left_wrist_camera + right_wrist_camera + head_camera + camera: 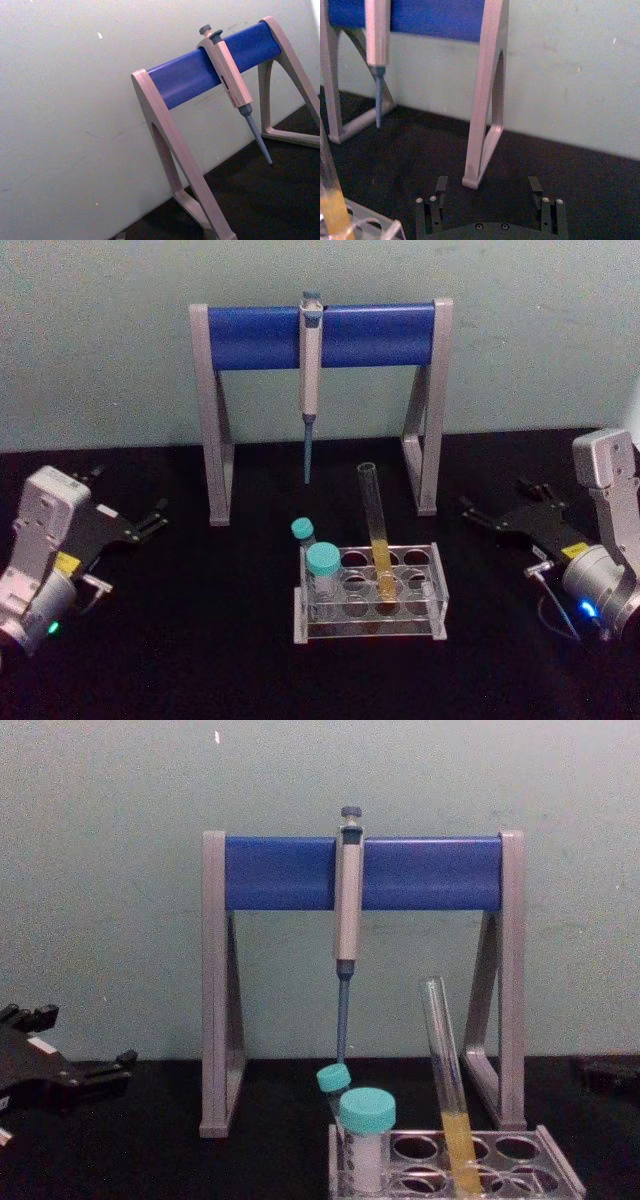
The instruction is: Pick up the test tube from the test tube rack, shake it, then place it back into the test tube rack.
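test tube tilted in test tube rack; both grippers, left gripper and right gripper, spread wide, empty

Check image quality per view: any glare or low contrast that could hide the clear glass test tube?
Head view: the clear glass test tube is faint against the black table; its yellow-orange liquid stands out. Chest view: the tube's upper part is pale against the wall. Right wrist view: the tube is cropped at the edge.
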{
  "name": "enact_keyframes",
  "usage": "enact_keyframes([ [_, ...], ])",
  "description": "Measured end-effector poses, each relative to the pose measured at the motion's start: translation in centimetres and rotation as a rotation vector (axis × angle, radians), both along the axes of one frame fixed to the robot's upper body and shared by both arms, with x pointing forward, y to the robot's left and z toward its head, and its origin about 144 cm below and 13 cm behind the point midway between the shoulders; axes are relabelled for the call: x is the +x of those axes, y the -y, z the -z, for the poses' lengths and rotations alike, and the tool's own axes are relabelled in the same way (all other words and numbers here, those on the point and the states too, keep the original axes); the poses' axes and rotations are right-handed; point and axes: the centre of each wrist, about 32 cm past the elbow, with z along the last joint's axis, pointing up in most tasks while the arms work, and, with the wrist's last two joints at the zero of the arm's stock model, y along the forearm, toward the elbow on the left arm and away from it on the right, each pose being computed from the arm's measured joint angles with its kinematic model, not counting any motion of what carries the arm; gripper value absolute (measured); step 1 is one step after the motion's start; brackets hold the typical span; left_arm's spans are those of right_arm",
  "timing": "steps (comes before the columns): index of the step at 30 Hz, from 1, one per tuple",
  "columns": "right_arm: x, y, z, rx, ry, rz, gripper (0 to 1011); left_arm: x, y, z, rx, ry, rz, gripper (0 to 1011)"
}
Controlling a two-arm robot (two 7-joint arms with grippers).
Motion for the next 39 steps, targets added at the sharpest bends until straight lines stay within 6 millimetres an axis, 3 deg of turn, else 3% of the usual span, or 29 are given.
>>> enact_keyframes([
  [39,-0.02,0.11,0.4,-0.005,-0.03,0.002,1000,0.0,0.0,0.0,0.0,0.0,0.0,1001],
])
